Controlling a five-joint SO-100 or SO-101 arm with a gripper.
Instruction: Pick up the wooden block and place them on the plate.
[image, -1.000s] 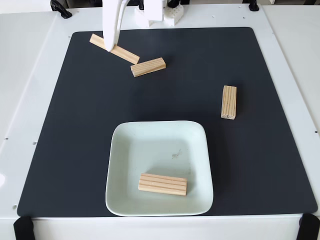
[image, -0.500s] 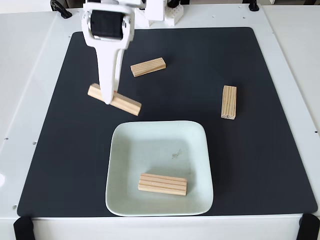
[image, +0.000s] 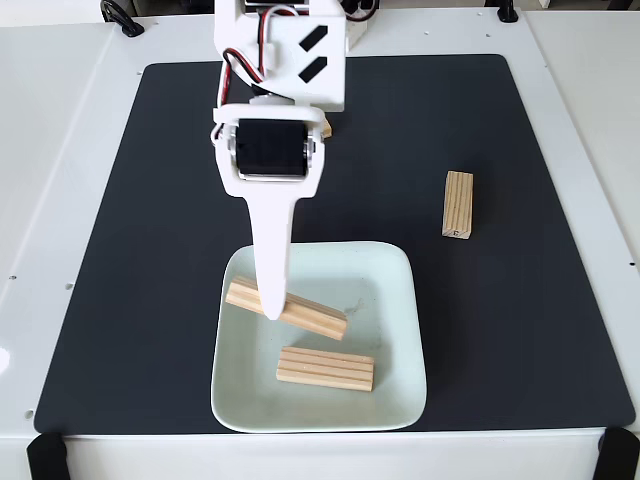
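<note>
The gripper (image: 271, 308) hung over the left half of the plate (image: 395, 330), its white finger slanting down at a wooden block (image: 310, 314) that it held clamped near the block's left end. That block ran slantwise, left end higher in the fixed view, over the plate's middle; whether it touched the plate floor could not be told. The arm's white body and black servo (image: 270, 148) stood above the mat's (image: 150, 250) upper middle and blocked the view of whatever lay beneath them; only a sliver of wood (image: 326, 130) showed at the servo housing's right edge.

A second block (image: 325, 368) lay flat inside the plate, near its front edge, lengthwise left to right, just apart from the held one. A faint smudge (image: 353, 307) marked the plate's centre, beside the held block's right end.

A further block (image: 458, 204) lay on the mat toward its right edge, long axis running front to back, well apart from the plate. The plate sat at the mat's front edge, middle. The mat covered most of the white tabletop (image: 50, 150).
</note>
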